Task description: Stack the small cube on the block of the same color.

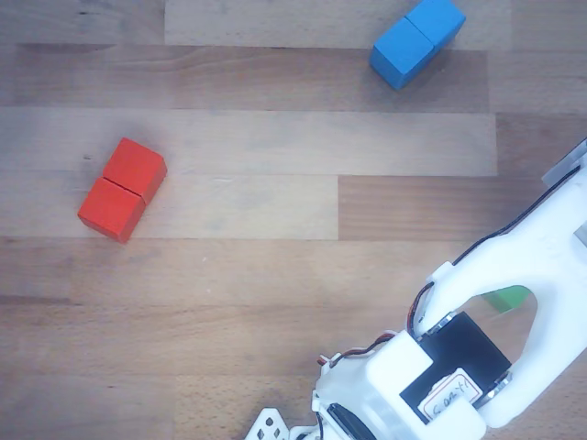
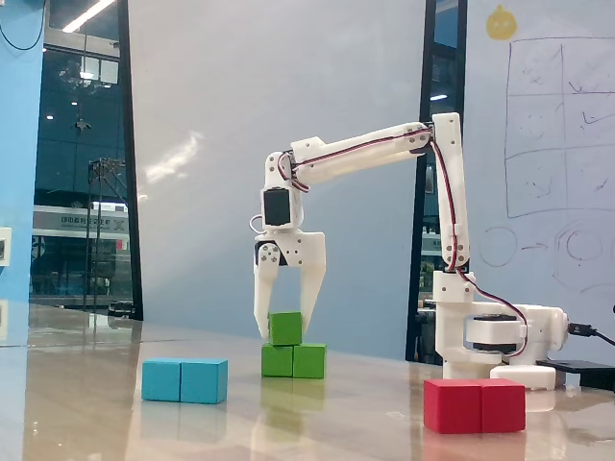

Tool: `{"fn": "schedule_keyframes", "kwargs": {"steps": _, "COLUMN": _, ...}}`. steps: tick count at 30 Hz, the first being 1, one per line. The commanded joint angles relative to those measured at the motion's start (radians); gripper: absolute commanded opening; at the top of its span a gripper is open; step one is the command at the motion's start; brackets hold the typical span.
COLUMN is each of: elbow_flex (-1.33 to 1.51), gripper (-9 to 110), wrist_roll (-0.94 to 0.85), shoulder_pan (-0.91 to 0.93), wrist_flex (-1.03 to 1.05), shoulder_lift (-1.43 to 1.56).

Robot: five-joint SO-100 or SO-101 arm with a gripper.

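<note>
In the fixed view the small cube (image 2: 285,328) sits on top of the green oblong block (image 2: 294,361), a little toward its left end. My gripper (image 2: 285,334) hangs straight down over it, with one finger against each side of the cube. In the other view the white arm (image 1: 537,266) covers this spot. Only a sliver of green (image 1: 505,298) shows through a gap in the arm, and I cannot tell which green piece it is.
A blue oblong block (image 1: 417,41) (image 2: 184,380) and a red oblong block (image 1: 122,189) (image 2: 475,404) lie apart on the wooden table (image 1: 275,275). In the fixed view the arm's base (image 2: 485,336) stands at the right, behind the red block.
</note>
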Motion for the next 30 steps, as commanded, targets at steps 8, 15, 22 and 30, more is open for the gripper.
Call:
{"fn": "schedule_keyframes", "kwargs": {"steps": 8, "elbow_flex": -0.012, "gripper": 25, "wrist_roll": -0.026, "shoulder_pan": 0.009, "wrist_flex": 0.031, "shoulder_lift": 0.012}}
{"fn": "schedule_keyframes", "kwargs": {"steps": 15, "elbow_flex": -0.02, "gripper": 25, "wrist_roll": -0.025, "shoulder_pan": -0.054, "wrist_flex": 0.032, "shoulder_lift": 0.028}}
{"fn": "schedule_keyframes", "kwargs": {"steps": 22, "elbow_flex": -0.023, "gripper": 26, "wrist_roll": -0.014, "shoulder_pan": -0.218, "wrist_flex": 0.032, "shoulder_lift": 0.029}}
{"fn": "schedule_keyframes", "kwargs": {"steps": 30, "elbow_flex": -0.015, "gripper": 26, "wrist_roll": -0.011, "shoulder_pan": -0.448, "wrist_flex": 0.031, "shoulder_lift": 0.031}}
